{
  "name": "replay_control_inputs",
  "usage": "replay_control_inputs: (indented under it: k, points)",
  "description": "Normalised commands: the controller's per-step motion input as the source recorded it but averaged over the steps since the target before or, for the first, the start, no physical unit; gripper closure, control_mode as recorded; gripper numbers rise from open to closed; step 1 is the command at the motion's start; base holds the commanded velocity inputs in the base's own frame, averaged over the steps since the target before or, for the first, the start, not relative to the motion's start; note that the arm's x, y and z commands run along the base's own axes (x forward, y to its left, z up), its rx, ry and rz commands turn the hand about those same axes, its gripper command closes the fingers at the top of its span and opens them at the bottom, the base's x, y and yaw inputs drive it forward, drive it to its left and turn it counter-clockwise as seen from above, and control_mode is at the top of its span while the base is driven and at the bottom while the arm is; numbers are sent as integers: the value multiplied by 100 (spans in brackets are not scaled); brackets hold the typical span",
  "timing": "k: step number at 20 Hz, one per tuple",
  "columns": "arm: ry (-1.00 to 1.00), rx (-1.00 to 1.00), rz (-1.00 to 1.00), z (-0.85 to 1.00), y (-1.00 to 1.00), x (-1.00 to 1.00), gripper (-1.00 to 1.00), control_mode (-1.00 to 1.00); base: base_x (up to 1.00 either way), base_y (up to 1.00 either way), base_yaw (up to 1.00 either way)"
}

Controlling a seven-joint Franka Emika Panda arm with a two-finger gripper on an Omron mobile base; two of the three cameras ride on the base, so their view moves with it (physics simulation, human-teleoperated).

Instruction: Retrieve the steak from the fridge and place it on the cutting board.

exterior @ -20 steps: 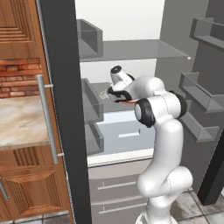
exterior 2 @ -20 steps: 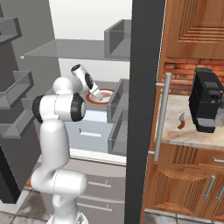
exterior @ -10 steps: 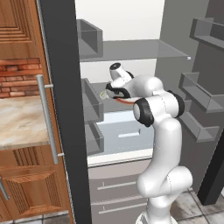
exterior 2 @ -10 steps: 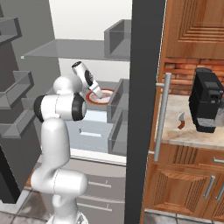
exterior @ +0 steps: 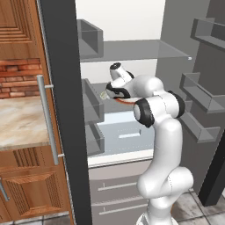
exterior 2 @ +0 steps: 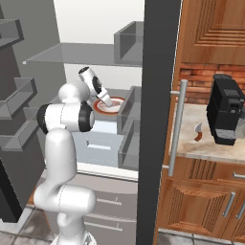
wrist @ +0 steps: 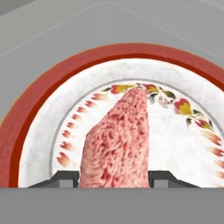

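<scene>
Raised slightly, hand (wrist: 113, 183) now straddles steak (wrist: 118, 140) on plate (wrist: 39, 118).

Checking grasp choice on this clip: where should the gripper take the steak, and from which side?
Across its narrow width, from above. The steak lies flat on the plate as a long slab, and in the hand view one fingertip already stands on each long side.

Wooden cabinets (exterior 2: 206, 201), brick backsplash (exterior: 17, 79), apparently tiled floor (exterior: 206, 213).
</scene>
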Motion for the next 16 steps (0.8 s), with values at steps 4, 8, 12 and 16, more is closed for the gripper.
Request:
replay_control_inputs:
  k: [4, 8, 12, 16]
  points:
    - [0, 0, 0, -11, 0, 3, 100, -100, 0, 0, 0]
    - [-2, 0, 0, 0, 0, 0, 100, -100, 0, 0, 0]
    - [-10, 0, 0, 1, 0, 0, 100, -100, 0, 0, 0]
    - [-9, 0, 2, 2, -5, 0, 100, -100, 0, 0, 0]
